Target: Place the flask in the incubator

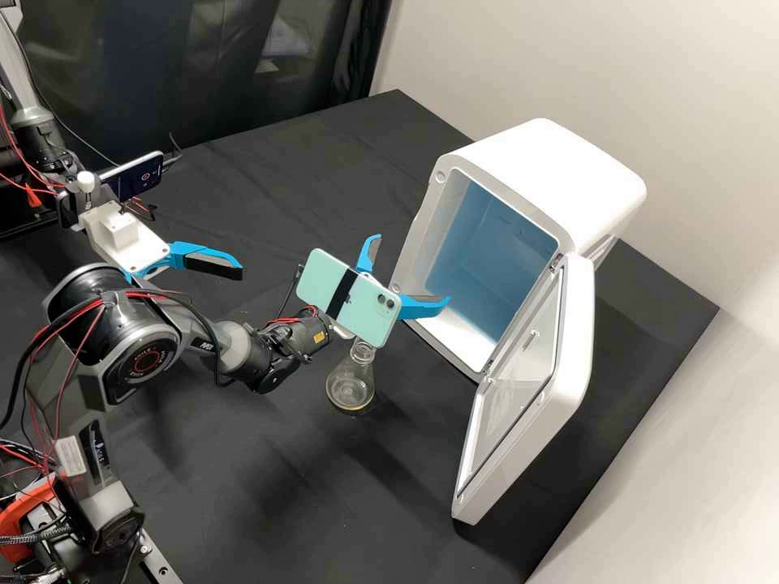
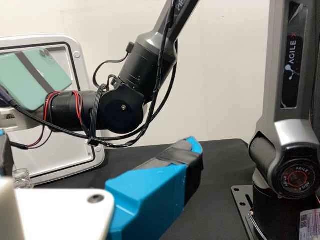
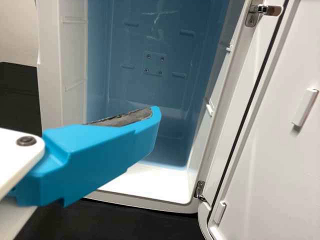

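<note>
A clear, empty conical flask (image 1: 351, 383) stands upright on the black bench (image 1: 268, 487), just below my right arm's wrist; its glass rim (image 2: 21, 178) also shows in the left wrist view. My right gripper (image 1: 398, 280) hangs above and beyond the flask, open and empty, right at the mouth of the white incubator (image 1: 568, 178). One of its blue fingers (image 3: 115, 135) points into the blue chamber (image 3: 155, 75). The incubator door (image 1: 535, 381) stands swung wide open. My left gripper (image 1: 219, 264) is far to the left above the bench, open and holding nothing, its finger (image 2: 170, 175) bare.
A mint phone (image 1: 349, 296) is strapped on the right wrist, and a dark one (image 1: 138, 174) on the left. The right arm's shoulder (image 1: 114, 341) and cables fill the near left. An arm base (image 2: 290, 160) stands beside the left gripper. The bench edge (image 1: 617, 454) runs by the door.
</note>
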`<action>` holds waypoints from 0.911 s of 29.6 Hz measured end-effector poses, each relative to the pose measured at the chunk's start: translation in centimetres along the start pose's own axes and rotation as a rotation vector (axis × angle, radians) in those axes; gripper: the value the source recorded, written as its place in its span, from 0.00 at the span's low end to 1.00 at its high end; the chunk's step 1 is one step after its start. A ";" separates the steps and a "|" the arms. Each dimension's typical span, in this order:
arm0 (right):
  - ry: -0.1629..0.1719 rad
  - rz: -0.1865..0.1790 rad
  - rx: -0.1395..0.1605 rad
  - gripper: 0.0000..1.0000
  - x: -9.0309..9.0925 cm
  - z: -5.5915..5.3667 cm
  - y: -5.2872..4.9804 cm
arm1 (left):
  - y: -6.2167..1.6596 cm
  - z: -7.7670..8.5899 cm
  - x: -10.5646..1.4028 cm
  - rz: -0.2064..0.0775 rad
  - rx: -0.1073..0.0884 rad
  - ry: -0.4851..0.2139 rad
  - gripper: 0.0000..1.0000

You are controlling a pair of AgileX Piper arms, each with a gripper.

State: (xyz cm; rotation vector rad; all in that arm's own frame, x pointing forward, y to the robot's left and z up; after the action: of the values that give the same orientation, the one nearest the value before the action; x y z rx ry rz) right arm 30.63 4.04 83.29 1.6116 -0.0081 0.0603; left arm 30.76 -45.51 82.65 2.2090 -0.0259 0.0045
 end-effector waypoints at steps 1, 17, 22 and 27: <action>0.000 0.000 0.000 1.00 0.0 0.0 0.0 | 0.00 0.0 0.0 0.000 0.000 0.000 1.00; 0.000 0.000 0.000 1.00 0.0 0.0 0.0 | -0.98 -0.1 -0.4 -0.037 0.000 0.006 1.00; 0.000 0.000 0.000 1.00 0.0 0.0 0.0 | -0.64 -0.1 -0.5 -0.026 0.000 0.004 1.00; 0.000 0.000 0.000 1.00 0.0 0.0 0.0 | -1.63 -0.8 -1.7 -0.063 -0.001 0.029 1.00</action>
State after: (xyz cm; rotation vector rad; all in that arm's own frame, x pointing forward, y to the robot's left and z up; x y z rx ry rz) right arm 30.63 4.04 83.29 1.6116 -0.0081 0.0603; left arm 29.08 -43.87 81.79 2.2074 0.0596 0.0018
